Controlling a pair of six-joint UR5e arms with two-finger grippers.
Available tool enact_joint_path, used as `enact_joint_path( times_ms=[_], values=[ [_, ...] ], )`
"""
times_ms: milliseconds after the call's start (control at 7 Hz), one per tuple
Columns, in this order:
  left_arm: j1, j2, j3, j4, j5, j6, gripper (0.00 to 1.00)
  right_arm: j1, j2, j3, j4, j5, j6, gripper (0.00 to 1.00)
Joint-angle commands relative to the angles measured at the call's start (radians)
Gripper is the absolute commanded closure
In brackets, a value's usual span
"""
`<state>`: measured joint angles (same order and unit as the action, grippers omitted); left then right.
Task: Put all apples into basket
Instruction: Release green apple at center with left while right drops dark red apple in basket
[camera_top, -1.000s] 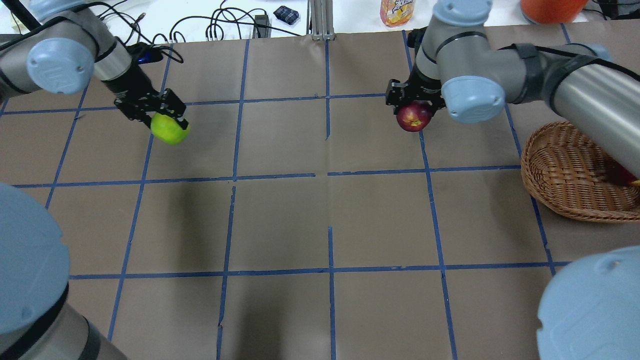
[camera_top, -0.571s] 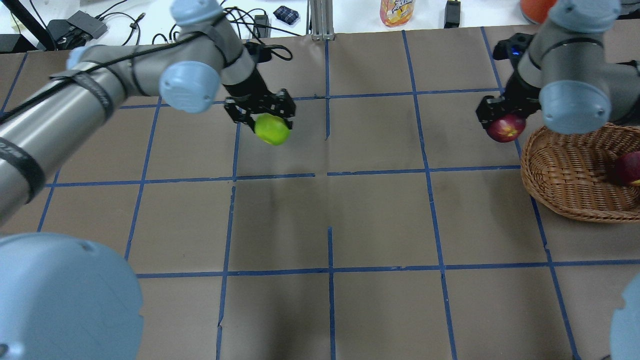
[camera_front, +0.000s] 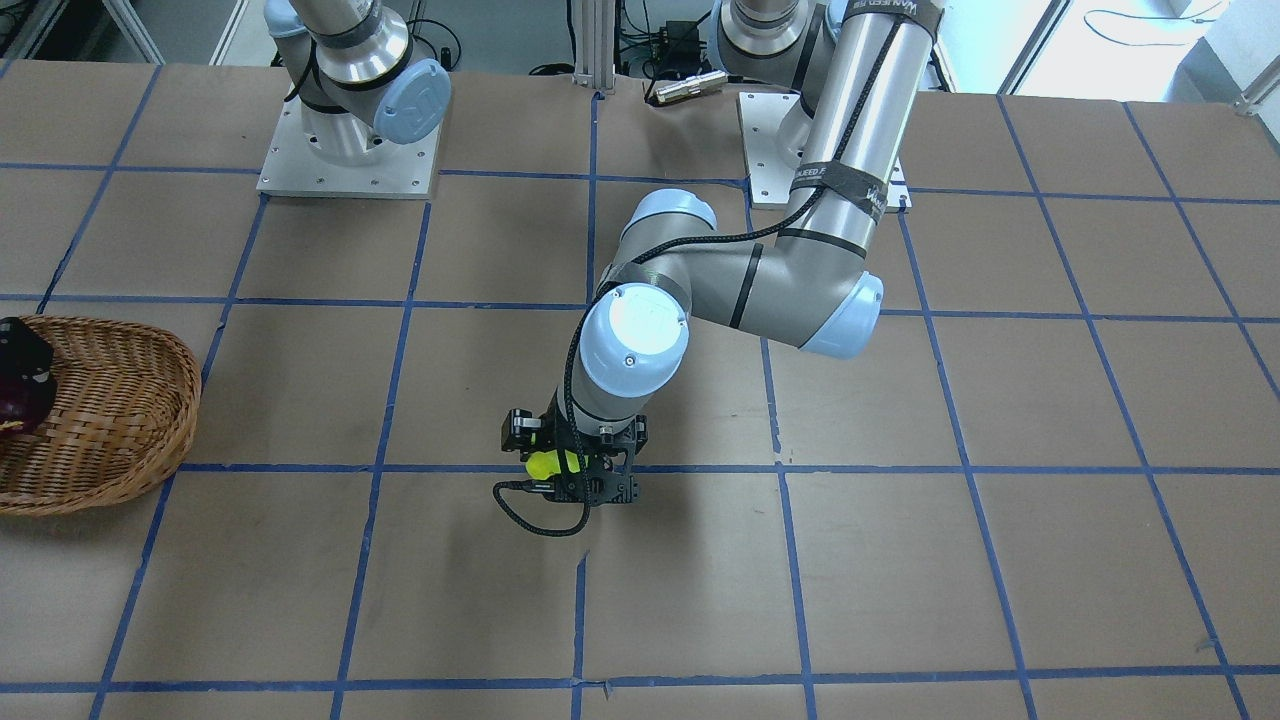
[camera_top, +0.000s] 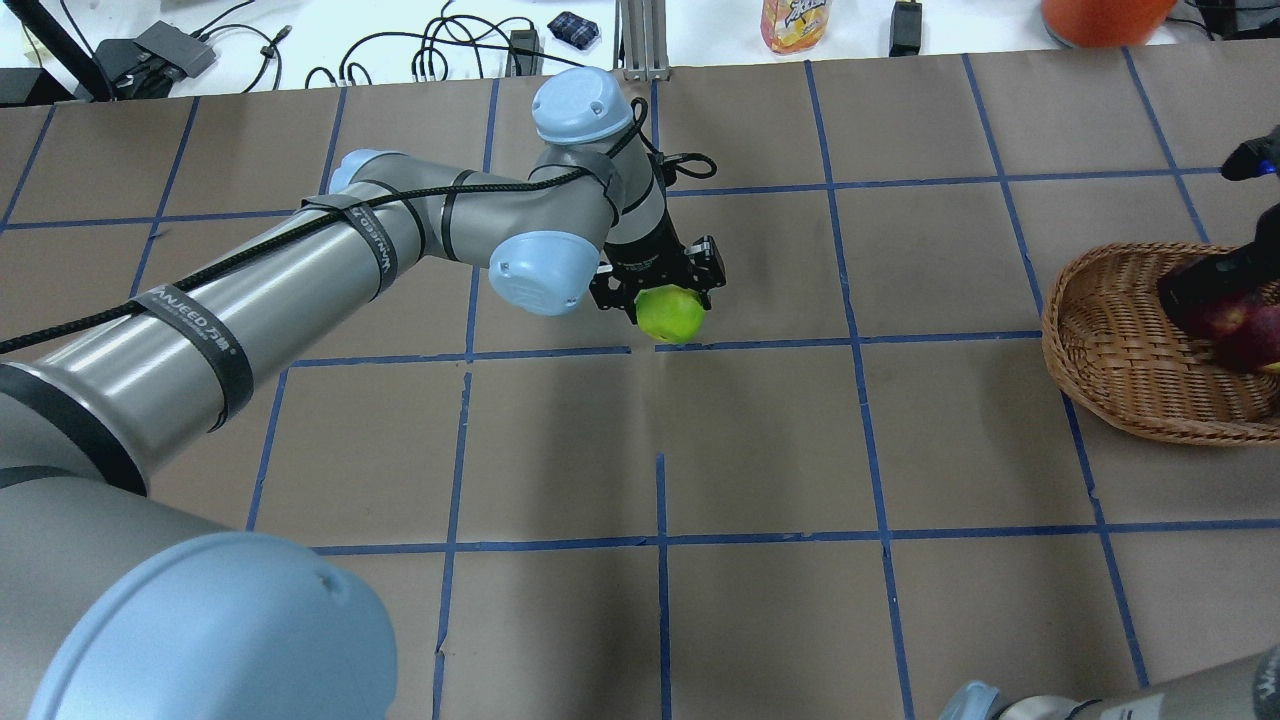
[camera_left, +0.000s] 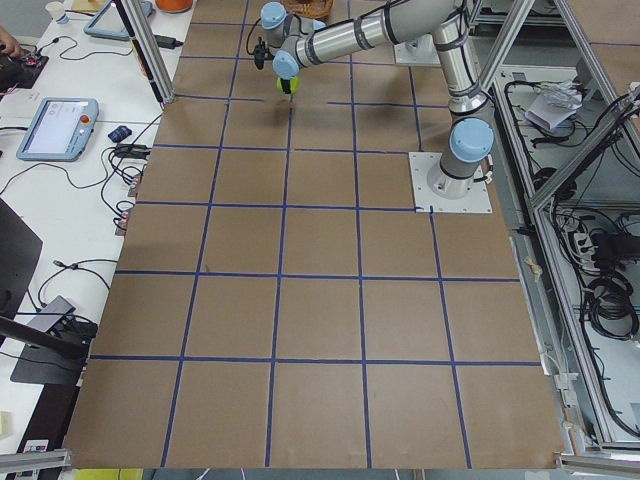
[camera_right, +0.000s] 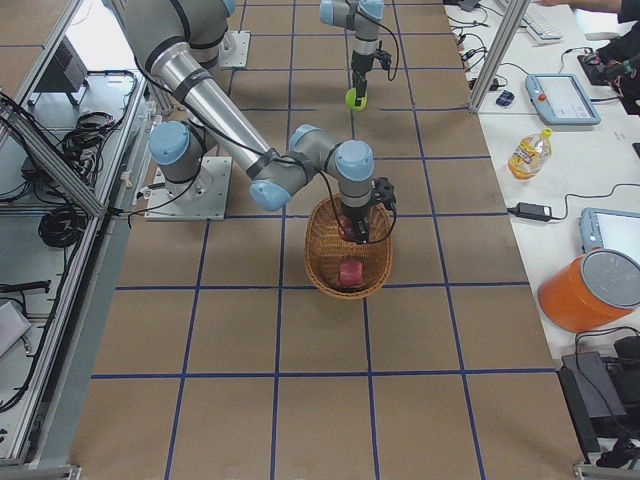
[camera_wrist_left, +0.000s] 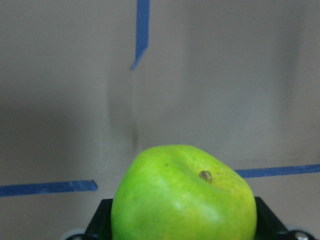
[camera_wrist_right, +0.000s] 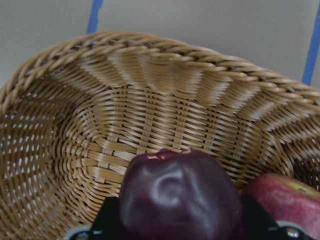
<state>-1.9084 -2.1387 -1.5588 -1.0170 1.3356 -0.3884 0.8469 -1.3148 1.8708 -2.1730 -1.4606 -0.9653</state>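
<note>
My left gripper (camera_top: 668, 300) is shut on the yellow-green apple (camera_top: 671, 314) and holds it above the middle of the table; the apple fills the left wrist view (camera_wrist_left: 182, 197) and peeks out under the wrist in the front view (camera_front: 546, 463). My right gripper (camera_top: 1212, 292) is shut on the maroon apple (camera_wrist_right: 182, 197) and holds it inside the wicker basket (camera_top: 1100, 300) at the table's right edge. The red streaky apple (camera_wrist_right: 282, 197) lies in the basket (camera_wrist_right: 165, 55) beside it, and also shows in the exterior right view (camera_right: 350, 273).
Beyond the table's back edge are cables (camera_top: 440, 50), a juice bottle (camera_top: 795, 22) and an orange bucket (camera_top: 1100, 18). Blue tape lines grid the brown tabletop (camera_top: 760, 440). The left arm (camera_top: 300, 260) stretches across the table's left half.
The left arm has carried the yellow-green apple rightward to the table's middle. The right arm has carried the maroon apple rightward from beside the basket to inside it.
</note>
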Motion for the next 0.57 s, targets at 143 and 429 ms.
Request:
enact_joint_path(
  times_ms=[143,429],
  values=[
    [0.085,0.037,0.009,0.002,-0.007,0.011,0.00,-0.023,0.026,-0.004,-0.004,-0.009,-0.029,0.00],
    [0.191,0.151,0.032,-0.136,-0.007,0.078,0.00,-0.017,-0.012,-0.002,0.018,0.002,-0.015,0.00]
  ],
)
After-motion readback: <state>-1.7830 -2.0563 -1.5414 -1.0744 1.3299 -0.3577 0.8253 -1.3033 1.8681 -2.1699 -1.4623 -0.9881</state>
